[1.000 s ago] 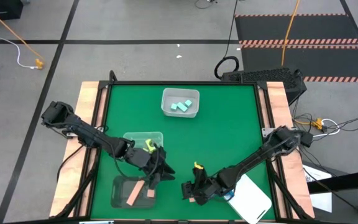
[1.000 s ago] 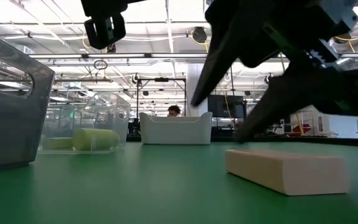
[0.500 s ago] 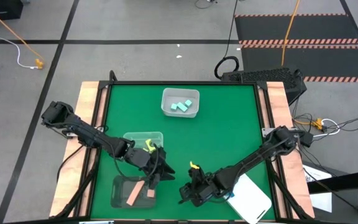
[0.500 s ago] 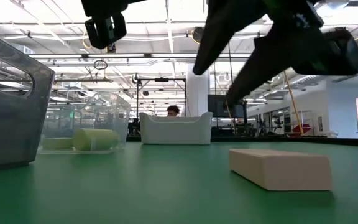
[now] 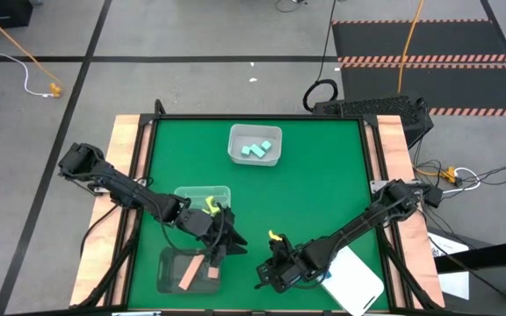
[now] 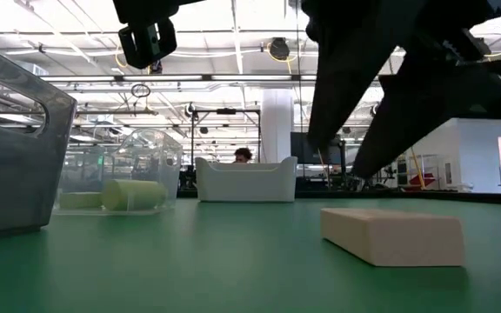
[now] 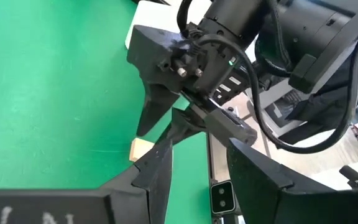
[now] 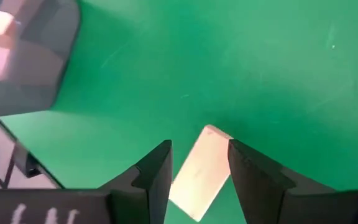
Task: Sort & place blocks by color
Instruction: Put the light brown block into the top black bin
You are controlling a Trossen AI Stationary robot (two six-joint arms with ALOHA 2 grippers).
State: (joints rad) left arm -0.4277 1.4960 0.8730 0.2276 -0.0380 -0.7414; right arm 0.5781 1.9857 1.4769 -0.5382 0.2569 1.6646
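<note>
Since the half-second before, my right gripper (image 5: 264, 279) had drifted a little toward the lower edge of the overhead frame, and in the low view its dark fingers had shifted a little to the right. My right arm reached in from the right edge of the table, bent low, wrist pitched down. Its fingers were spread and grasped nothing; in the right wrist view they stood to either side of the tan-pink bar (image 8: 197, 171), which lay flat on the green table (image 5: 323, 193) at lower centre.

My left gripper (image 5: 220, 247) hovered above the dark tray (image 5: 170, 262) at lower left, arm stretched in from the left edge. Its fingers were parted and empty.

I could read no writing or labels anywhere.

Two tan-pink blocks (image 5: 190, 274) lay in the dark tray. Just above it in the frame stood the clear tray (image 5: 202, 194), with a yellow block (image 6: 133, 195) showing through its wall in the low view. Mint green blocks (image 5: 256, 149) sat in the white tray (image 5: 254, 132) at upper centre. A flat white lid (image 5: 356, 283) lay at lower right under my right arm.
</note>
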